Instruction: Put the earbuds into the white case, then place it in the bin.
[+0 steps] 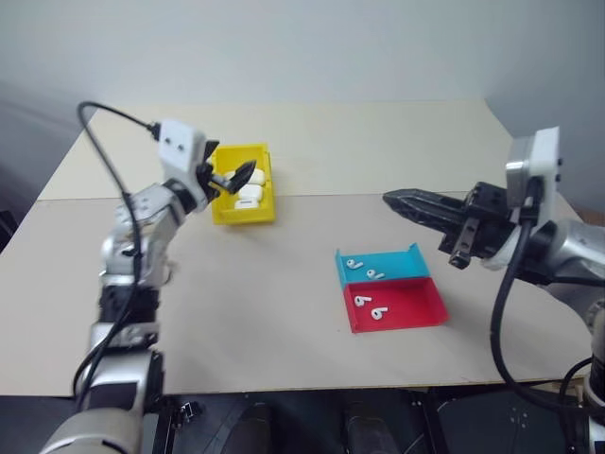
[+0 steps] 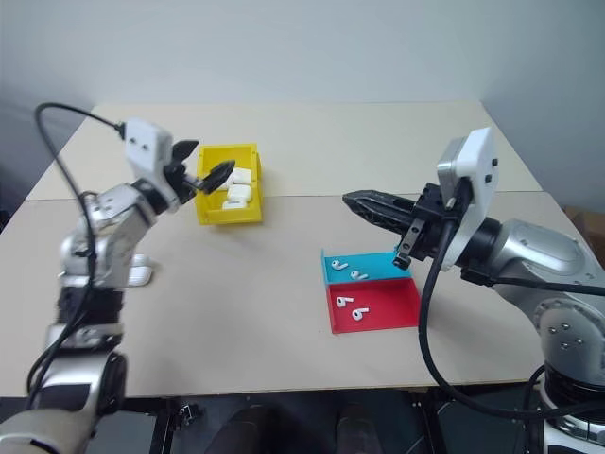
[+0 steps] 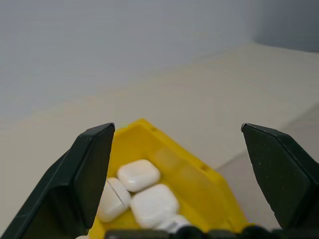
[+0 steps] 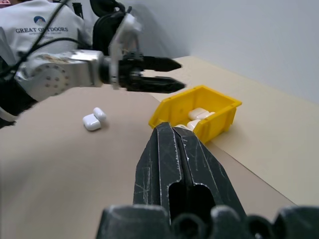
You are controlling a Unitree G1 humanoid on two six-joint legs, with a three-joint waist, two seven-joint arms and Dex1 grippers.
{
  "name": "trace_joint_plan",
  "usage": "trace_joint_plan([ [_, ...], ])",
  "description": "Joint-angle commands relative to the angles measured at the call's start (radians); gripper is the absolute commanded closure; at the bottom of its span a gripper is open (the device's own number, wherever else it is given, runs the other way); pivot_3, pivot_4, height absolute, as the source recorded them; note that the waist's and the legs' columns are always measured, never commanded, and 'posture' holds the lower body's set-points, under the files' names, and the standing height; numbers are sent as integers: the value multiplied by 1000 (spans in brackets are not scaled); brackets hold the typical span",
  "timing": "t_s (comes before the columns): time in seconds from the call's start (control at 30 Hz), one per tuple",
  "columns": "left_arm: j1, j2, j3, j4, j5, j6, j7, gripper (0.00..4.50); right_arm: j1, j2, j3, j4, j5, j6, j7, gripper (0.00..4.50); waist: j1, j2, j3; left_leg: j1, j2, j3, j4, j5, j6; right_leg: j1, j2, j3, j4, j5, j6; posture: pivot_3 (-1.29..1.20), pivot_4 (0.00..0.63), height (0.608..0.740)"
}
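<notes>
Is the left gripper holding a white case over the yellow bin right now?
No. The left gripper is open with nothing between its fingers, and the white cases lie in the bin below it.

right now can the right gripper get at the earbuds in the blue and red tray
Probably yes. The right gripper hangs shut just above and beside the blue and red tray, with nothing between it and the earbuds lying loose there. It would need to open and tip downward first.
</notes>
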Motion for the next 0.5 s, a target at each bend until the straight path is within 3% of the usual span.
trace_joint_plan([
  [0.03, 130, 125, 80, -228, -143, 70, -175, 57, 57, -5, 76, -10, -180, -121, 22, 4500, -4, 0, 0, 0, 0, 0, 0, 0, 0, 0, 0, 0, 0, 0, 0, 0, 150, 740],
  [0.2, 361, 257, 227, -438, -296, 136, -299, 57, 170, -41, 149, 60, -332, -267, 179, 4500, 1, 0, 0, 5, 1, 0, 0, 0, 0, 5, 0, 0, -2, 0, 0, 0, 150, 740],
  [0.33, 590, 340, 401, -549, -372, 158, -431, 57, 250, -93, 100, 124, -346, -332, 325, 4500, 5, 0, 0, 6, 3, 1, -1, 0, 1, 6, 0, 0, -6, 0, 0, 0, 150, 740],
  [0.5, 707, 375, 522, -604, -451, 210, -439, 57, 260, -136, 59, 158, -325, -335, 415, 4500, 10, 0, 0, 12, 4, 2, -2, -1, 1, 11, 1, 1, -7, 0, 0, 0, 150, 740],
])
